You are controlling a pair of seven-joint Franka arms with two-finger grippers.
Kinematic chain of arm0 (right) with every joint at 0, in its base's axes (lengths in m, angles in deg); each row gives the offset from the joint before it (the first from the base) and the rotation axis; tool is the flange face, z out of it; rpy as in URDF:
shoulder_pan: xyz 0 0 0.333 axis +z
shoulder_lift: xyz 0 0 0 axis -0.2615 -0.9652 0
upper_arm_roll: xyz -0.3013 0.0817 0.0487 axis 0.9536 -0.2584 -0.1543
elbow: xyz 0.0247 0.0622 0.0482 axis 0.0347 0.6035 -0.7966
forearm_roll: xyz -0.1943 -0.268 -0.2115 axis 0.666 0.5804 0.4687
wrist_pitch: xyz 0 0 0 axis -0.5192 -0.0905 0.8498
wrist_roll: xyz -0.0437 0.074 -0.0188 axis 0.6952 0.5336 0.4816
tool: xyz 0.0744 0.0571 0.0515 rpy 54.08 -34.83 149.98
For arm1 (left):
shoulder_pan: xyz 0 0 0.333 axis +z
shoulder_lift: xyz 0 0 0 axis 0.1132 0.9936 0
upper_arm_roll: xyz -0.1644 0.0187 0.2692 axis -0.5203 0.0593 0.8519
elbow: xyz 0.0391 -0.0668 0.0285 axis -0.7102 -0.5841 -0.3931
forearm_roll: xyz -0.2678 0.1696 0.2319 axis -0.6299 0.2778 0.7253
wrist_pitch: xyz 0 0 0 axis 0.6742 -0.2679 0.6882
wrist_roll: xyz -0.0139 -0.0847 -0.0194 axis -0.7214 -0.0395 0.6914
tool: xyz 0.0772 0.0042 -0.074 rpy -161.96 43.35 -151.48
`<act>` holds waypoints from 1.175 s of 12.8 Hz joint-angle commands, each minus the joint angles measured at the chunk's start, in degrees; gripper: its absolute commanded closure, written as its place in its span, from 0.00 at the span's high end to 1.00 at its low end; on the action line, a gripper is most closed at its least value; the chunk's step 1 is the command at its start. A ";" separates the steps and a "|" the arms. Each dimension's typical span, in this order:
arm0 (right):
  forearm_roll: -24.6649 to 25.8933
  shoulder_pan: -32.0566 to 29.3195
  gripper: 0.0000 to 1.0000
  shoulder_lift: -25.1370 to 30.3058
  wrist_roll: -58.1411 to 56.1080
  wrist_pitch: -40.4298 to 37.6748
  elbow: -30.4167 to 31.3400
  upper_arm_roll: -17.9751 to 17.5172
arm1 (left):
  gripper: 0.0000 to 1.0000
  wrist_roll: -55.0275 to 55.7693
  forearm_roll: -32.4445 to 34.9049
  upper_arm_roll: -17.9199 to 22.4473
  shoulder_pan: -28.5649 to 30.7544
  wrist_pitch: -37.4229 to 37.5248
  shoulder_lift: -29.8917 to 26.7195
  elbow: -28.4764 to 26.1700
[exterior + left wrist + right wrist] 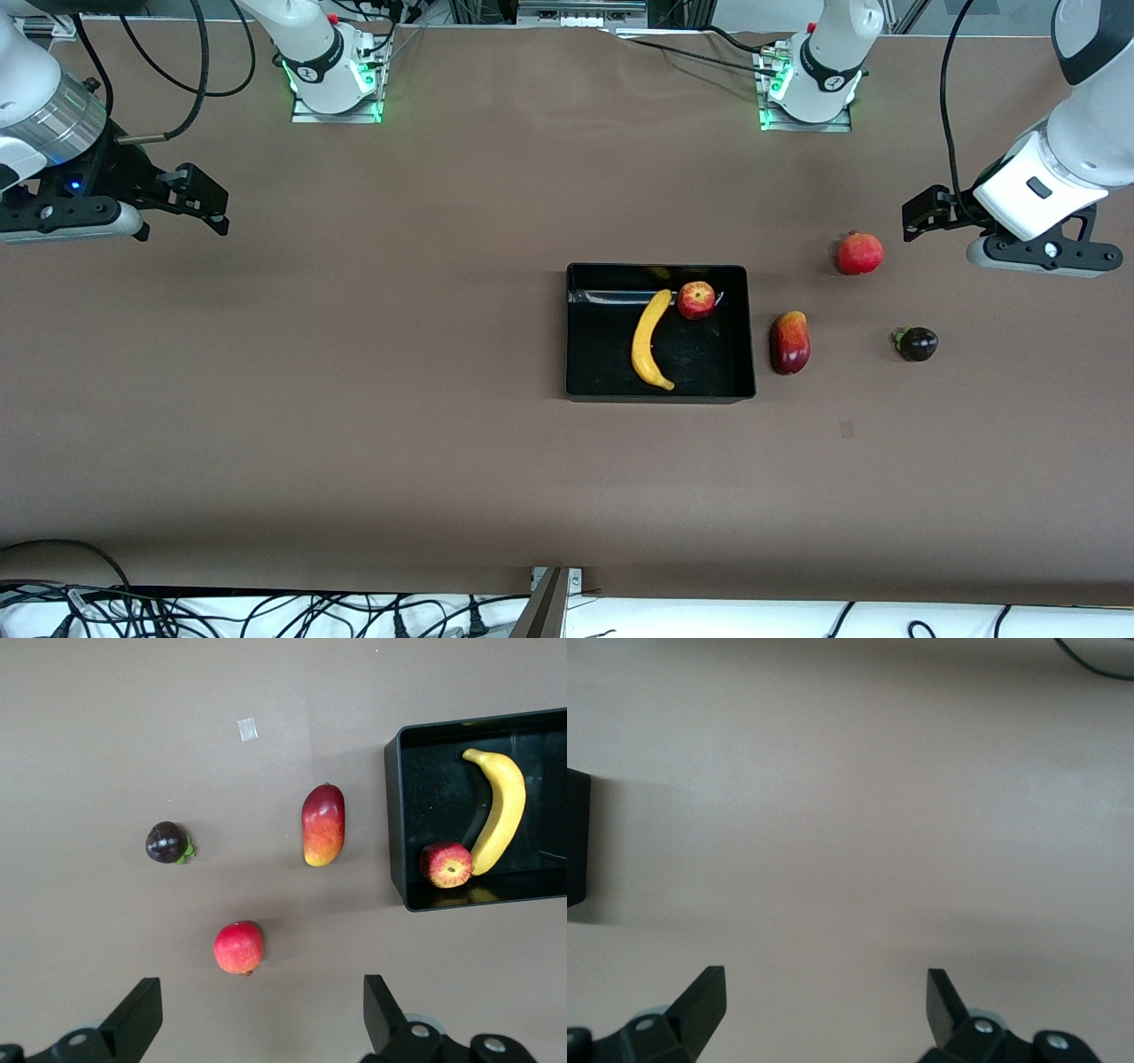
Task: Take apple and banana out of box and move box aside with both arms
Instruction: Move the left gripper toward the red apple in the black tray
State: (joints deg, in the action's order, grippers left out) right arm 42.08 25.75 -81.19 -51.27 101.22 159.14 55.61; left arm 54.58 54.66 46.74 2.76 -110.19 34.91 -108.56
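Nothing has been lifted yet, so the task stands at its first step: the box [660, 390] sits on the brown desk [354, 399] a little toward the left arm's end of centre, with both fruits inside. The banana [651, 340] lies in the middle of the box, running from about 12 o'clock down to 6 o'clock in the front view, and the apple [696, 299] rests at its upper tip, at roughly 1 o'clock within the box, touching or just beside it and close to the wall farthest from the front camera. Outside the box, toward the left arm's end, are a mango-like fruit [789, 342] at 3 o'clock just beside the box, a pomegranate [859, 253] at about 2 o'clock, and a small dark purple fruit [916, 344] farther out at 3 o'clock. The left gripper [921, 217] hangs over bare desk near the pomegranate, jaws spread wide and holding nothing; the right gripper [199, 199] waits over bare desk at its own end, well apart from the box, jaws equally wide and empty. The next move likely calls for one arm to travel over the box, descend on the apple or banana, and close without nudging the neighbouring fruit.
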 commanded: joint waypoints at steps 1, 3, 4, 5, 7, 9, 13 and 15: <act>0.24 -0.13 1.00 -0.29 -0.02 0.46 -0.88 -0.22 | 1.00 0.24 -0.23 0.15 -0.39 2.23 1.85 3.61; 0.24 -0.13 1.00 -0.29 -0.02 0.55 -0.80 -0.22 | 1.00 0.15 -0.31 0.07 -0.31 2.23 1.94 3.61; 0.24 -0.13 1.00 -0.29 -0.02 0.55 -0.88 -0.22 | 1.00 0.41 -0.57 0.07 -0.31 2.49 2.20 3.44; 0.24 -0.13 1.00 -0.29 -0.02 0.55 -0.80 -0.22 | 1.00 0.59 -0.75 0.07 -0.39 3.62 2.64 3.70; 0.15 -0.04 1.00 -0.29 -0.02 0.55 -0.80 -0.22 | 1.00 0.59 -0.31 -0.02 -0.48 3.81 2.64 3.70; 0.15 -0.13 1.00 -0.29 -0.02 0.46 -0.80 -0.22 | 1.00 0.50 -0.31 -0.02 -0.57 3.81 2.64 3.88; 0.15 -0.04 1.00 -0.29 0.07 0.55 -0.80 -0.22 | 1.00 4.95 -1.46 -2.30 -4.77 3.46 5.09 3.79; 0.15 -0.04 1.00 -0.29 -0.02 0.64 -0.88 -0.22 | 1.00 11.90 -1.63 -3.09 -10.56 3.28 9.56 3.96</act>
State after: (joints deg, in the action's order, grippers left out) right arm 42.08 25.77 -81.32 -51.27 101.86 159.14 55.60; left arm 61.28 53.95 43.98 -3.14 -107.92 39.32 -106.96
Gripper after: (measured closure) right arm 0.000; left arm 0.000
